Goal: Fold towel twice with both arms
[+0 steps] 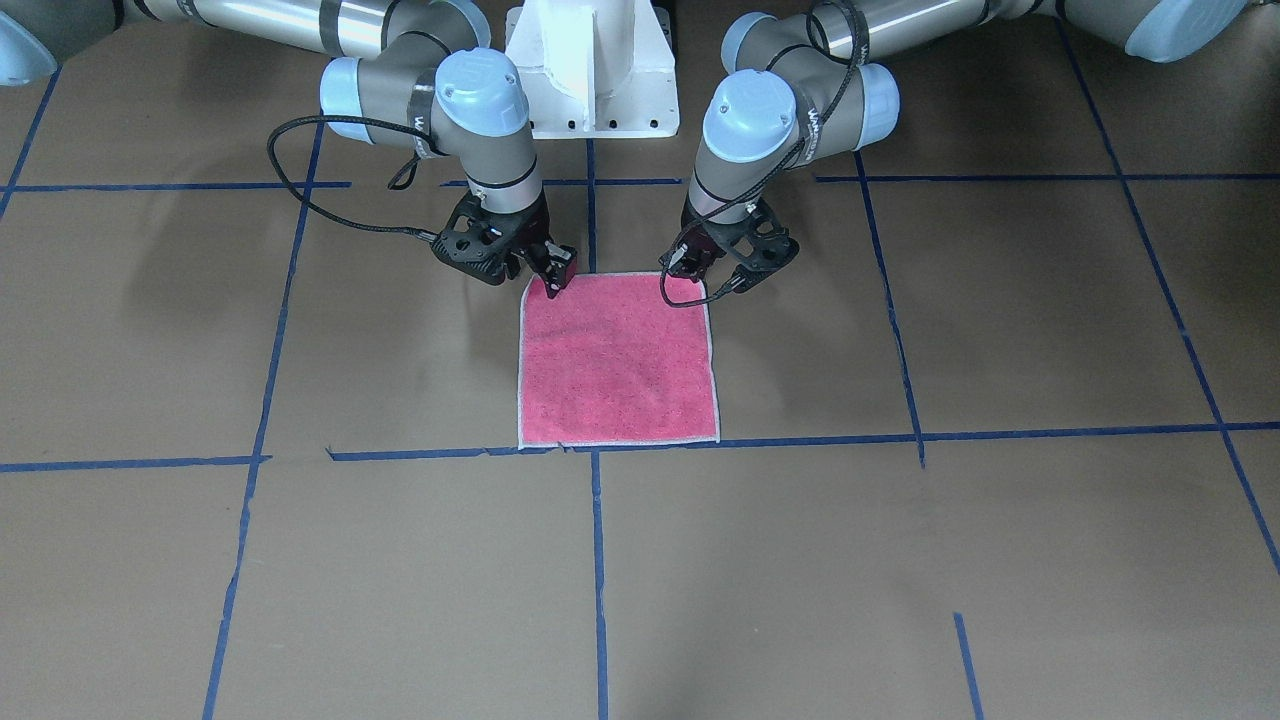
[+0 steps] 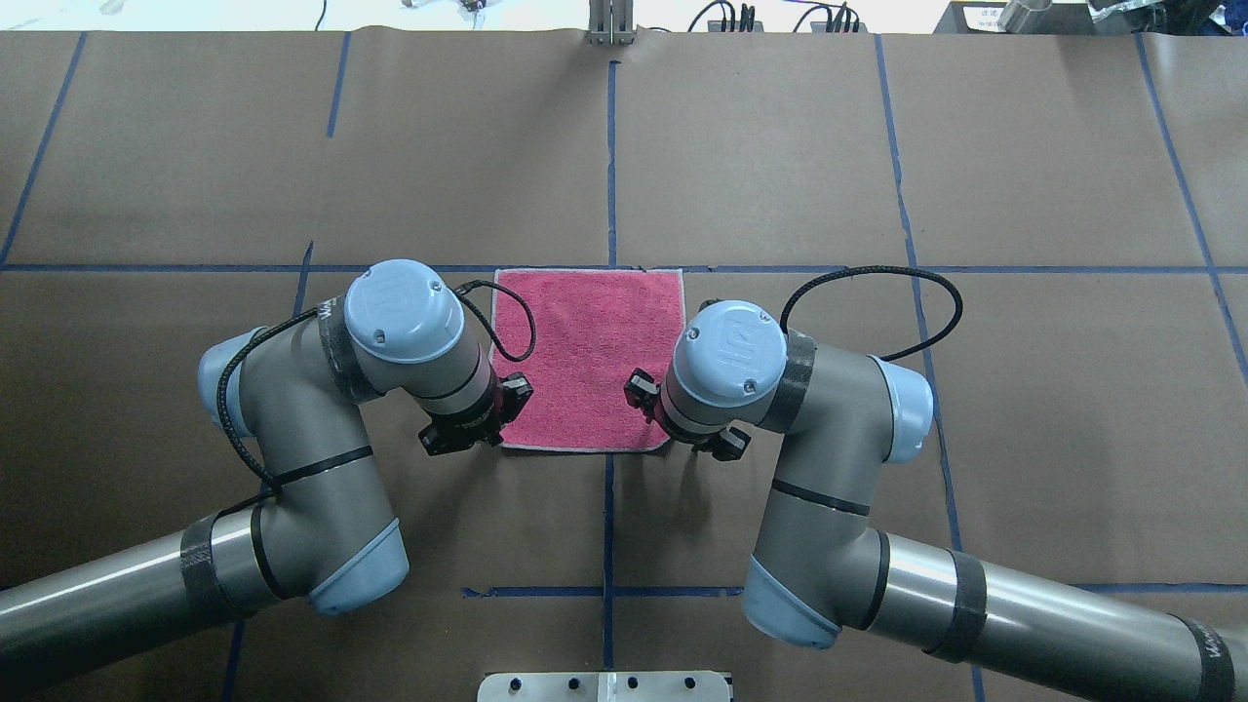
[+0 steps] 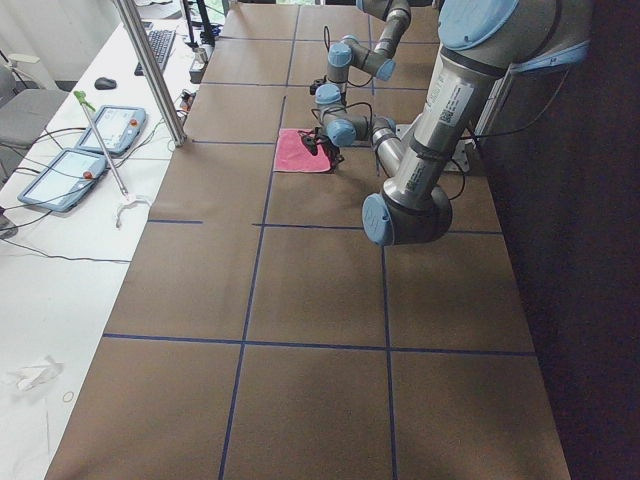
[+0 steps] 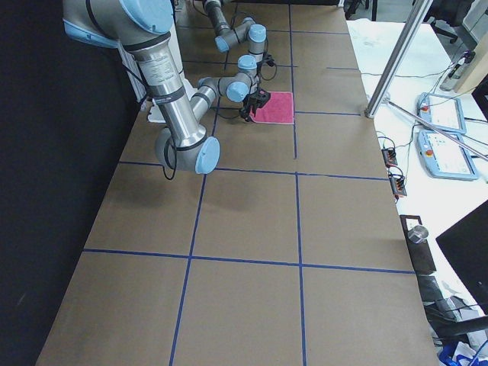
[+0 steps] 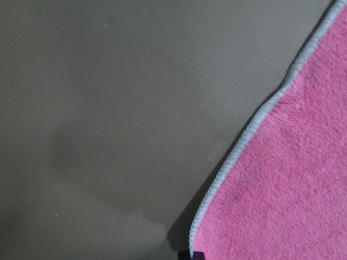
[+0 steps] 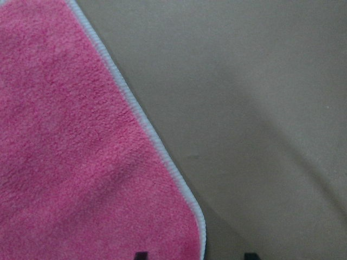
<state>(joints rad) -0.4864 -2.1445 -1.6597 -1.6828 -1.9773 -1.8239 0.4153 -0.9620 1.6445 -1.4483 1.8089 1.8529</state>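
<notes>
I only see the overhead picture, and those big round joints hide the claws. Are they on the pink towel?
Observer: At it, yes. The front view puts the right gripper and left gripper at the towel's two robot-side corners.
Operator: Grabbed it?
Observer: Not the right one. The right wrist view shows two fingertips apart, the towel's whitish border between them.
Operator: And the left?
Observer: Its wrist view shows two dark fingertips closed on the border.

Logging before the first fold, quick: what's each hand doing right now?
Left hand: closed on the border at a corner of the flat square pink terry towel.
Right hand: open, astride the towel's border at another corner.
</notes>
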